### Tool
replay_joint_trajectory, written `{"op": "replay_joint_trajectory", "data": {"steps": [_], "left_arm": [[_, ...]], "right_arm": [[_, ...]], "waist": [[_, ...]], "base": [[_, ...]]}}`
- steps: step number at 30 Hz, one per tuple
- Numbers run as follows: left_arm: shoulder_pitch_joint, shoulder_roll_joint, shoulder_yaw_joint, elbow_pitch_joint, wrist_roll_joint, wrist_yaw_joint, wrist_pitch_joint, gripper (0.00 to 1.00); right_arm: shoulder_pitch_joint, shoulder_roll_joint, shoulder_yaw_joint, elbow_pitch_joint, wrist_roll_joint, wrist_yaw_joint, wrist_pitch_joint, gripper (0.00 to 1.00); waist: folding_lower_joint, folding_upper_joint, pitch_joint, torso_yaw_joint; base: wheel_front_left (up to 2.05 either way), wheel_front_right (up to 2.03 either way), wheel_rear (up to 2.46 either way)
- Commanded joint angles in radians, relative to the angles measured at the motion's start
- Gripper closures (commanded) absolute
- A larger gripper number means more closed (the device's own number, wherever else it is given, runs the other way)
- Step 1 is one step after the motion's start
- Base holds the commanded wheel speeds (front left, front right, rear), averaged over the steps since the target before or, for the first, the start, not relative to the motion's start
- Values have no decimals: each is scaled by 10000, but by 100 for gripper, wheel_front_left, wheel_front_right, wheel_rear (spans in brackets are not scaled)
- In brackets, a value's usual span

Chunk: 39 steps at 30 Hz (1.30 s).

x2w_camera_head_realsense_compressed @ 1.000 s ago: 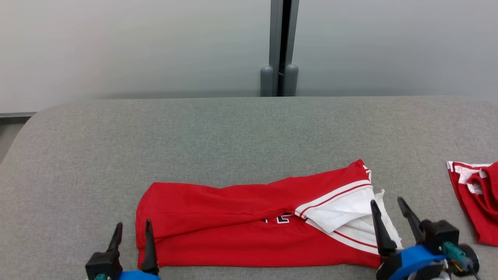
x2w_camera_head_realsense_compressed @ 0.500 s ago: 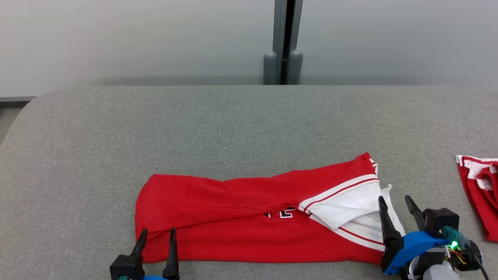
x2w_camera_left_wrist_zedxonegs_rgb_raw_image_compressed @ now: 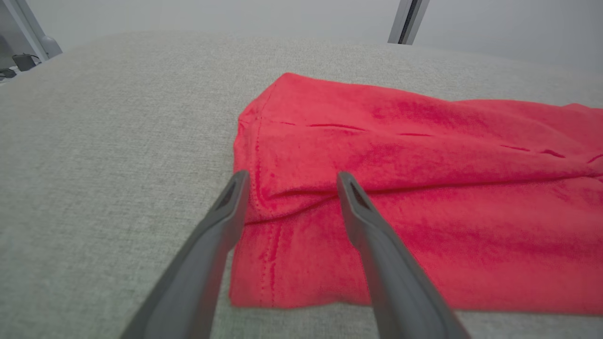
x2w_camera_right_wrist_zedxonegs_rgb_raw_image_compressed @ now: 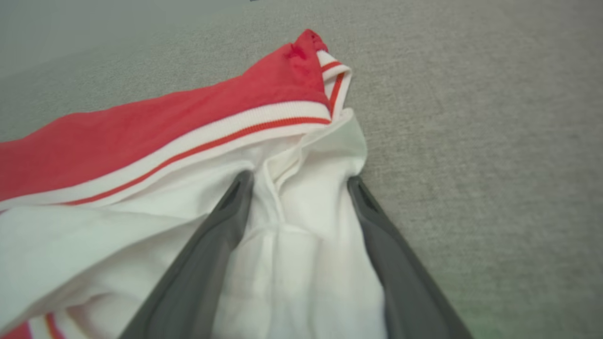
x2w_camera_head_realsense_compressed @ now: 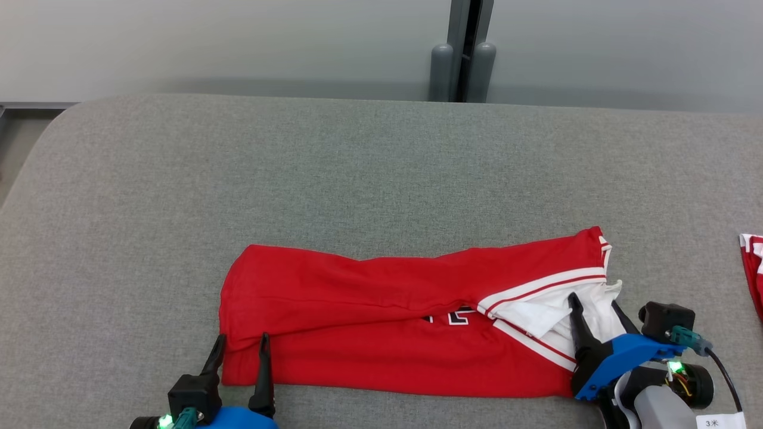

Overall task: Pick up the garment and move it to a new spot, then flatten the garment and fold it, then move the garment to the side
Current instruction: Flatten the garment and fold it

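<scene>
Down at the lower left, the left pincer (x2w_camera_head_realsense_compressed: pixel 242 336) has its two dark fingers spread apart over the near left corner of the red garment (x2w_camera_head_realsense_compressed: pixel 369 316), one at the hem and one over the cloth, gripping nothing. At the garment's right end, the right pincer (x2w_camera_head_realsense_compressed: pixel 594 301) is likewise spread, with white inner fabric lying between its fingers. The garment lies lengthwise, loosely folded, on the near part of the grey table (x2w_camera_head_realsense_compressed: pixel 357 179). Another red-and-white cloth (x2w_camera_head_realsense_compressed: pixel 752 262) lies at the far right edge.
</scene>
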Motion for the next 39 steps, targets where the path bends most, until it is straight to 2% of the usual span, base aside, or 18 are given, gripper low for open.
{"op": "replay_joint_trajectory", "data": {"steps": [1,2,3,5,7,11,13,17,20,23,25,29,33,39], "left_arm": [[-162,-2,36,14,60,-55,-40,0],[-173,-4,12,33,48,-69,-40,0],[-188,-4,-10,43,32,-53,-40,0],[-230,-3,-81,54,-17,-57,-40,0],[-197,-3,-148,67,-38,-66,-40,0],[-68,-7,-193,97,-94,-55,-40,0],[20,-6,-213,126,-115,-56,-40,0],[185,-1,-332,217,-192,-68,-40,0],[238,-1,-531,243,-303,-30,-40,0],[268,-3,-651,274,-370,-16,-40,0],[293,2,-861,312,-440,-24,-40,0],[310,0,-959,338,-427,-20,-40,0],[261,3,-1098,370,-309,-47,-40,0],[337,1,-1187,373,-186,-128,-40,0]], "right_arm": [[192,326,436,623,267,47,377,15],[159,344,577,770,368,49,460,53],[127,366,696,865,477,61,459,100],[77,343,801,990,625,61,327,100],[39,17,684,963,621,21,121,100],[25,-746,65,583,461,1,-119,100],[37,-931,-373,-15,249,12,-149,100],[481,-805,-1127,-1230,-244,20,-161,100],[872,-512,-1297,-2250,-433,20,-163,100],[1164,-262,-1077,-2877,-380,20,-163,100],[1551,-12,-414,-3650,-32,21,-159,100],[1775,101,364,-4204,430,20,-160,100],[1714,166,1303,-4507,1076,21,-159,100],[1223,161,2498,-4315,1918,21,-161,100]], "waist": [[-1,-1,19,7],[-1,-1,22,3],[-1,-1,19,-3],[-1,-1,5,-23],[-1,-1,-47,-53],[-1,-1,-225,-178],[-1,-1,-341,-257],[-1,-1,-581,-359],[-1,-1,-751,-339],[-1,-1,-845,-274],[-1,-1,-952,-68],[-1,-1,-996,284],[-1,-1,-984,1010],[-1,-1,-940,2221]], "base": [[0,0,0],[0,0,0],[0,0,0],[0,0,0],[0,0,0],[0,0,0],[0,0,0],[0,0,0],[0,0,0],[0,0,0],[0,0,0],[0,0,0],[0,0,0],[0,0,0]]}}
